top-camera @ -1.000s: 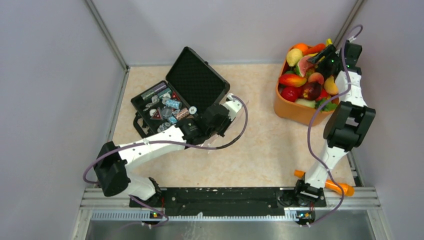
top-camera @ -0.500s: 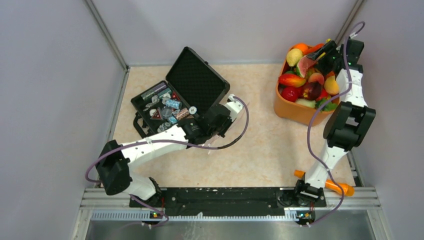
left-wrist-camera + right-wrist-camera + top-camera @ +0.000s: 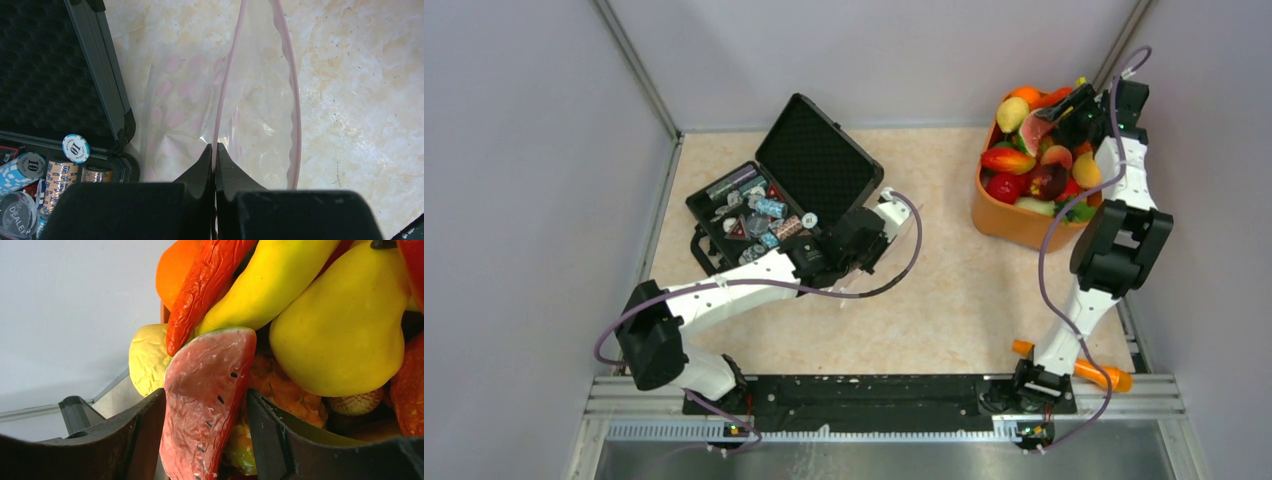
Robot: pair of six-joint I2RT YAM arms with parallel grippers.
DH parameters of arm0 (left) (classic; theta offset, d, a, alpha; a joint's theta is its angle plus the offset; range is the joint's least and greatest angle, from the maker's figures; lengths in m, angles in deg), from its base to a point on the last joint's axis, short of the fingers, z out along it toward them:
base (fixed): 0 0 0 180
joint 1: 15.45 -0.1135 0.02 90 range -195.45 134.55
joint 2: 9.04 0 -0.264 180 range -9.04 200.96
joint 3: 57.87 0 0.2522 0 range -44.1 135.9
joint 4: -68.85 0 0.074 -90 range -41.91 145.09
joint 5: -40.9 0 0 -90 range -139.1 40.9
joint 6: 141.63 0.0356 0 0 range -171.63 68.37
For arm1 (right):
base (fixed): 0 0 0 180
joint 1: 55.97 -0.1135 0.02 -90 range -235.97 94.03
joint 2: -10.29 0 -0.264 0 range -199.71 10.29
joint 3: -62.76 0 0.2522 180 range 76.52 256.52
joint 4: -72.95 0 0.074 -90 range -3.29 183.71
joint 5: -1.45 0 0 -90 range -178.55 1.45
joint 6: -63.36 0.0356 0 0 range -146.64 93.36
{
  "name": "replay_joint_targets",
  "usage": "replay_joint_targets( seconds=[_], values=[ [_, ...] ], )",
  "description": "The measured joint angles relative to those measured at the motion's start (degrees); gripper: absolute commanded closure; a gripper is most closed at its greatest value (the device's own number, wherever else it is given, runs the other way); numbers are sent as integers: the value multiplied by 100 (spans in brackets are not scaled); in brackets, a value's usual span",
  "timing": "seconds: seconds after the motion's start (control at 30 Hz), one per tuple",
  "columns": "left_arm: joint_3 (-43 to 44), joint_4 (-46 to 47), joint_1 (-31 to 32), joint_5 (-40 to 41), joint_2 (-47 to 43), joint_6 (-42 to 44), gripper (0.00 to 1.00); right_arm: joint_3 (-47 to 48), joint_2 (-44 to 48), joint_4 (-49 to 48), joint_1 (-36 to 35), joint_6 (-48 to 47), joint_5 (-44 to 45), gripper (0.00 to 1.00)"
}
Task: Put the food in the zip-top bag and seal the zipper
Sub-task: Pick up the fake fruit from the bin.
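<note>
Laboratory robot test cell: plain grey panel walls (image 3: 524, 150), an aluminium mounting rail (image 3: 614, 392), and a stone-patterned tabletop (image 3: 944, 300).

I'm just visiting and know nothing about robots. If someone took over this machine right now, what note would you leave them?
Left claw: shut, pinching one lip of the zip-top bag. The zipper is unsealed and the mouth gapes open.
Right claw: fingers closing on both sides of a watermelon slice in the orange bowl. It is not yet gripped or lifted out.
The bag lies beside the black case, with no food visible inside.
Done: bag mouth held open.
Left: carry the food across, then press the zipper shut.
</note>
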State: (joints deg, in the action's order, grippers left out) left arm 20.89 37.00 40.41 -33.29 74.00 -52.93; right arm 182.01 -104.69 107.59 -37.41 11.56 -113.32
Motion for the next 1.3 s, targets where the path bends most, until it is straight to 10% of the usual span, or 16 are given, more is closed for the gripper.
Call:
replay_joint_targets(
  seconds=[0.3, 0.37, 0.97, 1.3],
  values=[
    [48, -15, 0, 4, 0, 0, 100, -90, -72, -374, 0, 146, -293, 75],
    [59, -17, 0, 7, 0, 0, 100, -133, -68, -466, 0, 151, -317, 100],
    [92, -302, 0, 116, 0, -4, 100, -1158, 1279, -1676, 9, 197, -844, 100],
    [254, -514, -4, -533, -249, 160, 100, -4824, 4452, -4800, -909, -9, -1484, 100]
  ],
)
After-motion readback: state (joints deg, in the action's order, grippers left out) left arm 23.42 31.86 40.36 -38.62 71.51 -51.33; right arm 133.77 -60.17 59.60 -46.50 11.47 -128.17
